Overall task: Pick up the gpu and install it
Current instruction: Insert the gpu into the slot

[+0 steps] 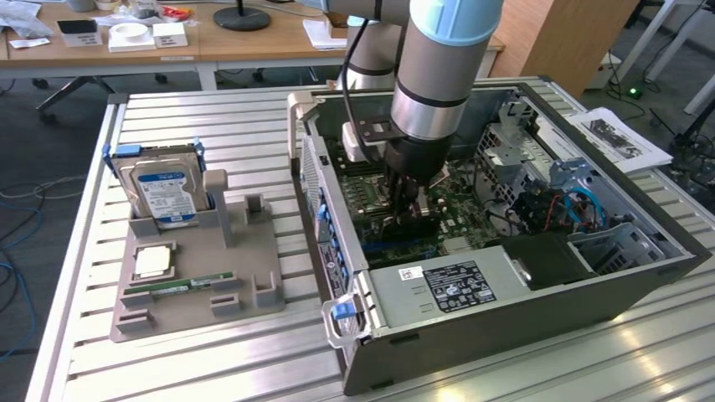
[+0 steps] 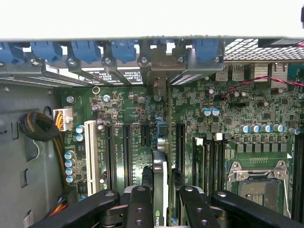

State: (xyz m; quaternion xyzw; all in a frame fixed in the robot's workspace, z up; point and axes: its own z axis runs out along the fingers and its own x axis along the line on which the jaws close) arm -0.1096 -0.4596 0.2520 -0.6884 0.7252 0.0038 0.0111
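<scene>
1. Claw (image 2: pixel 161 202) part closed, clamped on the card (image 2: pixel 161 142), which stands on edge over the motherboard (image 2: pixel 266 109) slots inside the computer case (image 1: pixel 625 289).
2. Risk, my guess: card off the slot line, pressing bends the contacts; bracket may snag the case's rear frame at 12 o'clock in the wrist view.
3. Writing: logo on the card edge reads "NVIDIA"; hard drive (image 1: pixel 166 194) at the case's 9 o'clock in the exterior view, label unreadable.

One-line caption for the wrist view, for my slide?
Gripper shut on the gpu, held edge-on above the motherboard slots inside the open PC case.
</scene>
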